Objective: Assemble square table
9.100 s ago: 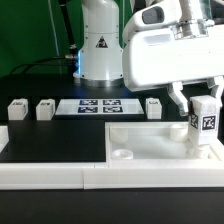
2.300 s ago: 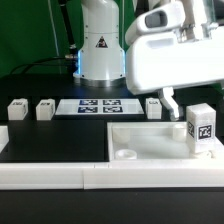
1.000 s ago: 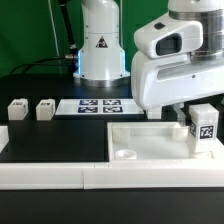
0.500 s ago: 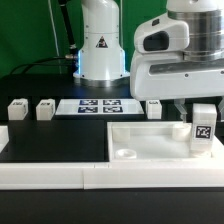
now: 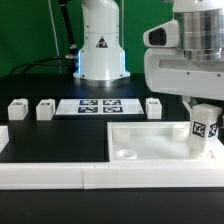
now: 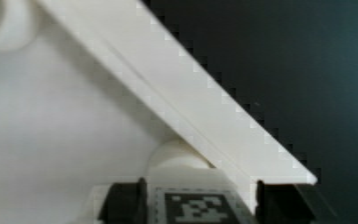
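Observation:
The square table's white slab (image 5: 150,140) lies at the exterior view's right, with a round socket (image 5: 122,155) showing at its near left corner. One tagged white leg (image 5: 204,130) stands upright on the slab's near right corner. My gripper (image 5: 203,113) comes down over it, shut on the leg's sides. In the wrist view the leg (image 6: 197,200) sits between my two dark fingers (image 6: 126,200), its tag facing the camera, with the slab (image 6: 69,120) beyond it. Three more legs lie loose on the black table: two at the left (image 5: 16,110) (image 5: 45,108), one mid-right (image 5: 153,107).
The marker board (image 5: 98,105) lies flat between the loose legs. A long white bar fence (image 5: 50,176) runs along the front edge. The arm's white base (image 5: 100,45) stands at the back centre.
My jaws have opened and shut again on the upright leg. The arm's body has shifted toward the exterior view's right and come down a little. The leg stays on the slab's corner.

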Motion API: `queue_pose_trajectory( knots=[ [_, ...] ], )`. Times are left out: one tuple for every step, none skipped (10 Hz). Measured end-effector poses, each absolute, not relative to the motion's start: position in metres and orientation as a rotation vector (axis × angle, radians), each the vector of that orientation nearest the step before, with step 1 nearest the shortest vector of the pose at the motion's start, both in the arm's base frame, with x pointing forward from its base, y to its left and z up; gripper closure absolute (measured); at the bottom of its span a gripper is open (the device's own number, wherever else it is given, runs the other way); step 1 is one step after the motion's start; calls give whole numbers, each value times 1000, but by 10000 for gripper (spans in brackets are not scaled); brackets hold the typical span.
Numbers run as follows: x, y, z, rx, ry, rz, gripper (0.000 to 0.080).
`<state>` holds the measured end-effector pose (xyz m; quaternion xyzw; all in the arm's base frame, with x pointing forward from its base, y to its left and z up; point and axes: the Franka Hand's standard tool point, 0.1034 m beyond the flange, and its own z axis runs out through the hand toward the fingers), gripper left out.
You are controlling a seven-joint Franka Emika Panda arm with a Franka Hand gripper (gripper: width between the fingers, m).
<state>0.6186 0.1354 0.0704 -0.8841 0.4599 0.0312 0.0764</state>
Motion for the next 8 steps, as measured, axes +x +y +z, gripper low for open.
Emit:
queue_pose_trajectory(
  knots=[
    [620, 138, 70, -2563, 1516, 100, 502],
    [621, 138, 70, -2493, 1600, 111, 502],
    [623, 137, 70, -2417, 1671, 117, 502],
    [624, 137, 70, -2344, 1745, 125, 502],
    [623, 138, 70, -2355, 1727, 125, 502],
    [623, 138, 70, -2400, 1659, 117, 392],
    [621, 137, 72, -2452, 1578, 107, 256],
    [620, 132, 73, -2589, 1347, 74, 256]
  ],
)
